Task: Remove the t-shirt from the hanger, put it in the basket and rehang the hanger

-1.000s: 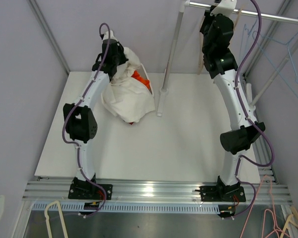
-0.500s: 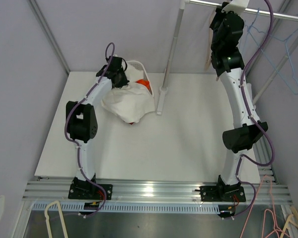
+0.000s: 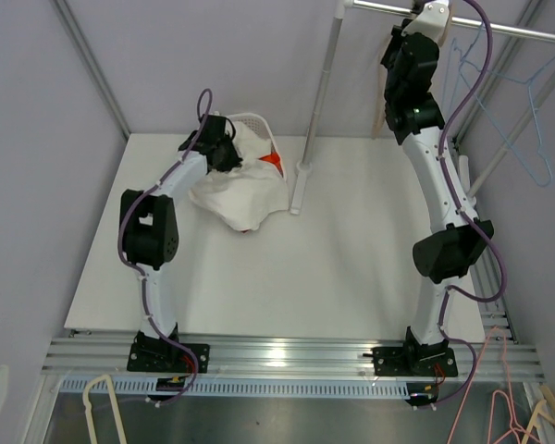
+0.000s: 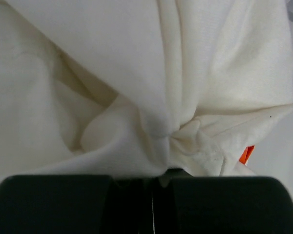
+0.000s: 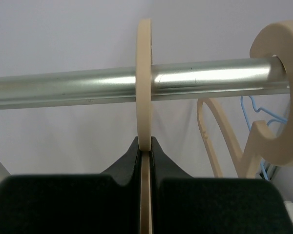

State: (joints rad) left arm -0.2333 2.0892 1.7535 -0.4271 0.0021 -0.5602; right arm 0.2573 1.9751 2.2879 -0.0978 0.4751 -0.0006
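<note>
The white t-shirt (image 3: 245, 185) lies in a crumpled heap at the back left of the table and fills the left wrist view (image 4: 136, 73). My left gripper (image 3: 224, 153) is on the heap's middle, shut on a pinch of the fabric (image 4: 154, 178). My right gripper (image 3: 409, 32) is up at the metal rail (image 3: 499, 28), shut on the stem of a bare cream hanger (image 5: 144, 73). Its hook sits over the rail (image 5: 63, 87).
Something orange (image 3: 273, 159) and a white basket (image 3: 250, 118) lie under and behind the shirt. The rack's upright pole (image 3: 319, 83) stands at the table's back centre. A second cream hanger (image 5: 278, 97) and a blue wire hanger (image 3: 536, 120) hang on the rail. Spare hangers (image 3: 102, 407) lie below the front edge.
My left gripper has come down and to the right onto the heap, holding the shirt. My right gripper has come down a little at the rail with the hanger.
</note>
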